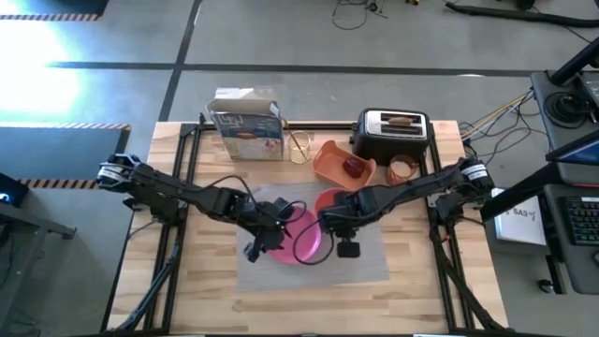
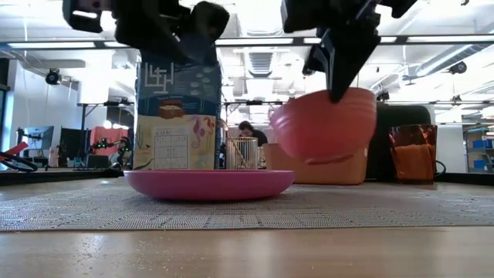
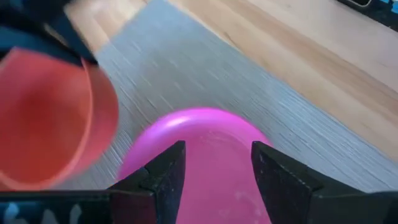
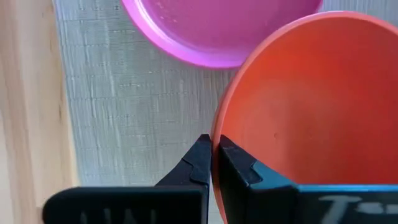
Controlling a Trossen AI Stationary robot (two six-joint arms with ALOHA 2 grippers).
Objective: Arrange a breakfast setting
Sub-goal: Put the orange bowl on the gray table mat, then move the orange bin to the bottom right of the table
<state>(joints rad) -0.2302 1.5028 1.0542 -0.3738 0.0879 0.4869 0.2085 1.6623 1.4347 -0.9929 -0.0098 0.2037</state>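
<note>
From above, the pink plate [image 1: 301, 235] lies on the grey placemat [image 1: 365, 257] mid-worktop. The right end effector [image 1: 329, 223] holds the orange bowl [image 1: 329, 199] at the plate's 1 o'clock, likely to set it down there.

At worktop height the bowl hangs tilted, clear of the mat; a lit workshop lies behind.

The left end effector [image 3: 216, 168] hovers spread over the plate.

The right one's fingers are pressed together, pinching the bowl's rim.
</note>
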